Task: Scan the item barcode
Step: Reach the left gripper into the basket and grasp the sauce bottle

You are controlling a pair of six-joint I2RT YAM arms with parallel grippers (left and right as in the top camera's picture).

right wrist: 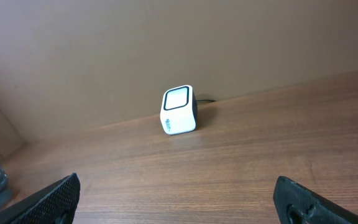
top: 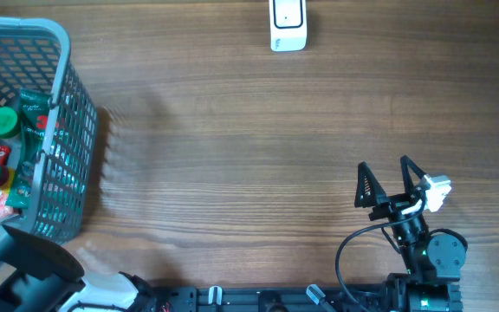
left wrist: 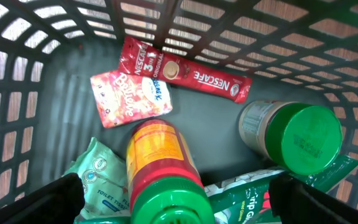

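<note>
Grey plastic mesh forms the basket [top: 74,104] at the left edge of the table, and every candidate item lies inside it. The left gripper [left wrist: 182,200] hangs over the contents with its jaws wide apart, holding nothing. The step in hand is the pick, not yet made. Directly below sits a green-capped bottle [left wrist: 160,165], with a green-lidded jar [left wrist: 291,134] to its right and a Nescafé sachet [left wrist: 185,68] and pink packet [left wrist: 129,96] beyond.

The next move likely calls for lowering onto 1 item (the bottle looks easiest to straddle), closing, then carrying it to the white scanner [top: 288,24] at the far edge. The right gripper [top: 384,173] rests near right, also spread and empty, facing that scanner.

No barcode shows on any item. A tissue pack [left wrist: 95,180] and green packet [left wrist: 253,199] are partly covered, and the left fingertips are cut off.
</note>
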